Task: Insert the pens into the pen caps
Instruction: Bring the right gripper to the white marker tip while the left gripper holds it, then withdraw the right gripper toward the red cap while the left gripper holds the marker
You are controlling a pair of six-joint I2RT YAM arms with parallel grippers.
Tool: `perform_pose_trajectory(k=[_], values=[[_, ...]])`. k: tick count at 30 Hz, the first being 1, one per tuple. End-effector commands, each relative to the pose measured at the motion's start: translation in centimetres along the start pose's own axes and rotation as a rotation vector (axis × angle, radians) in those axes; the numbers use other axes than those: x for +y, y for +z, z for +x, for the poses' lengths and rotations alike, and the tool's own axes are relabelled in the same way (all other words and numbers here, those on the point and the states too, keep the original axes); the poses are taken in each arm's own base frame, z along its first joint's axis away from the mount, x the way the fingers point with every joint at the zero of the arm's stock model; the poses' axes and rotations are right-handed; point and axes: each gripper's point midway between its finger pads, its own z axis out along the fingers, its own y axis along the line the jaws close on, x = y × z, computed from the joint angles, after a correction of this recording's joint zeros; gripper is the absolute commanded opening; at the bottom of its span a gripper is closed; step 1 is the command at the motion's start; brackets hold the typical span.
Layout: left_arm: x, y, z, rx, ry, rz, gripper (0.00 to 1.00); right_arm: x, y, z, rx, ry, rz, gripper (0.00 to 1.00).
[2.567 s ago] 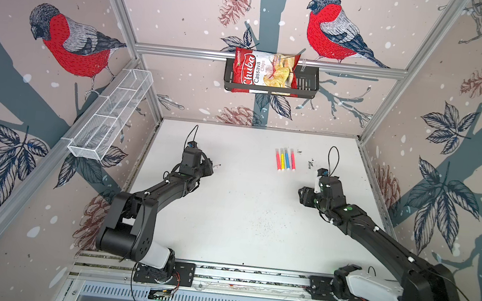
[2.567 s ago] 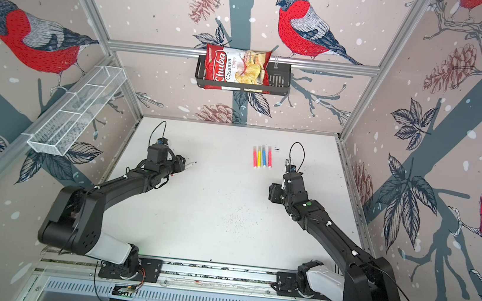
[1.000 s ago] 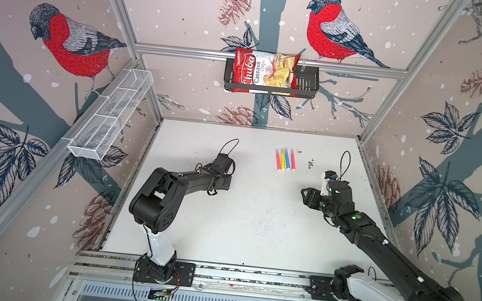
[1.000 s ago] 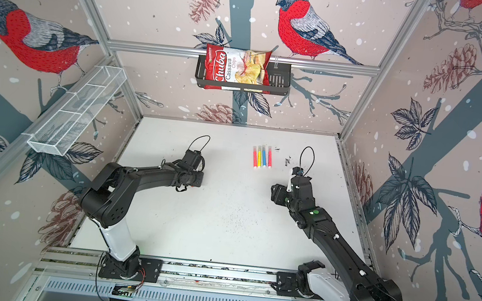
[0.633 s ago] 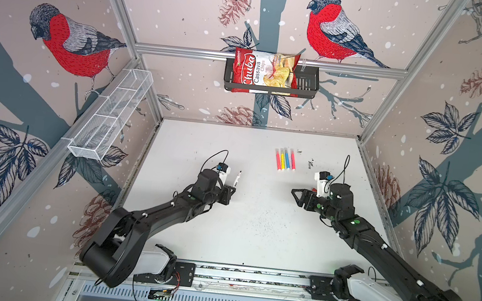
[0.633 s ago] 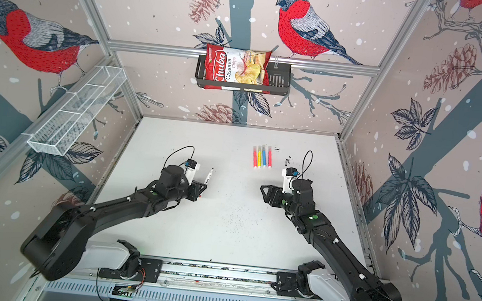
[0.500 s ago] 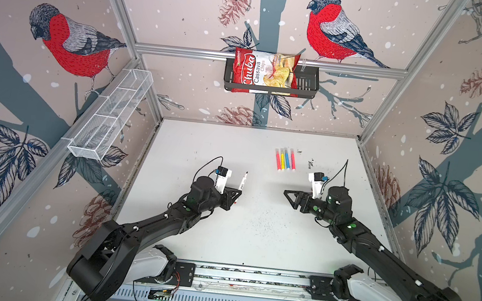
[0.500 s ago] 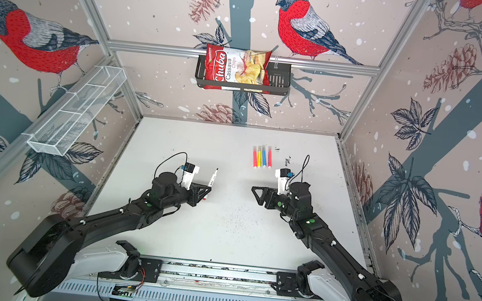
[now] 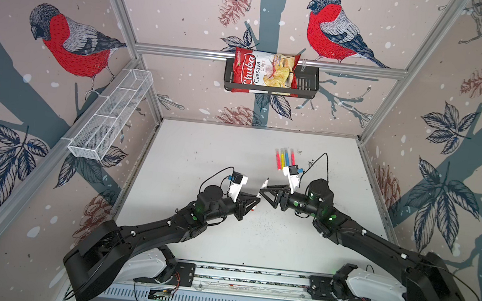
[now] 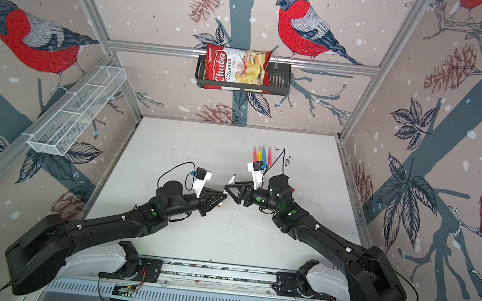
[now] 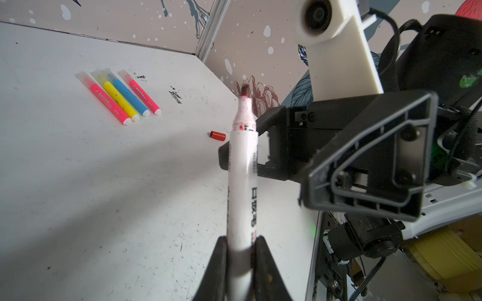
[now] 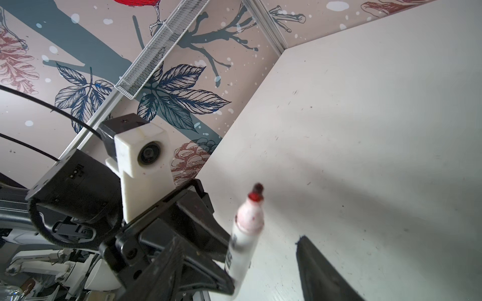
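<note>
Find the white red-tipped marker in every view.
Top view: marker near the centre, clamped in the left tool.
Top view: same place, near the centre.
Left wrist: running out from the tool, sharp.
Right wrist: close up, red tip blurred.
Shared landmark: the left tool gripping it.

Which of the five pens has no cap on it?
The thick white pen with the bare red tip, held in the left end effector. The four coloured pens lie capped in a row.
</note>
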Motion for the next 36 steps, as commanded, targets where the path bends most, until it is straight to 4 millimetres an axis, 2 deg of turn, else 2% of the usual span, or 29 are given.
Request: perform_pose_trajectory(k=[1,3,5,6,8,10,11,13,18,25,30,33,36], values=[[-1.1,0.1,-1.7,-0.07,0.022,0.038,0.16,0.9,0.6,-0.7,-0.026,-0.023,-0.024,0.63],[-1.2,0.2,-1.6,-0.07,0.021,0.042,0.16,0.8,1.0,-0.5,-0.015,-0.018,-0.015,0.51],[-1.2,0.2,-1.6,-0.071,0.02,0.042,0.16,0.5,1.2,-0.4,-0.008,-0.007,-0.005,0.29],[-1.2,0.2,-1.6,-0.072,0.02,0.043,0.15,0.4,1.2,-0.3,-0.008,-0.004,0.001,0.2],[-1.3,0.3,-1.5,-0.067,0.019,0.046,0.16,0.3,1.1,-0.3,-0.013,-0.002,0.008,0.11],[-1.3,0.3,-1.4,-0.058,0.013,0.052,0.21,0.3,1.0,-0.4,-0.02,-0.004,0.008,0.08],[-1.6,0.4,-1.2,-0.051,0.014,0.068,0.29,0.4,0.9,-0.5,-0.025,-0.007,0.008,0.08],[-1.8,0.5,-0.9,-0.038,0.008,0.086,0.37,0.4,1.0,-0.5,-0.024,-0.009,0.007,0.08],[-1.9,1.0,-0.5,-0.012,-0.016,0.102,0.38,0.8,1.1,-0.4,-0.014,-0.015,-0.004,0.08],[-1.9,1.1,-1.1,-0.03,-0.02,0.097,0.25,1.1,1.5,0.1,0.005,-0.028,-0.006,0.08],[-1.9,1.1,-1.4,-0.034,-0.016,0.096,0.06,1.3,1.6,0.4,0.019,-0.038,-0.004,0.11],[-1.8,1.1,-1.4,-0.038,-0.016,0.086,0.0,1.3,1.7,0.4,0.026,-0.048,0.007,0.24],[-1.3,0.9,-1.4,-0.047,-0.017,0.066,0.0,1.0,1.2,-0.2,0.011,-0.07,0.049,0.5]])
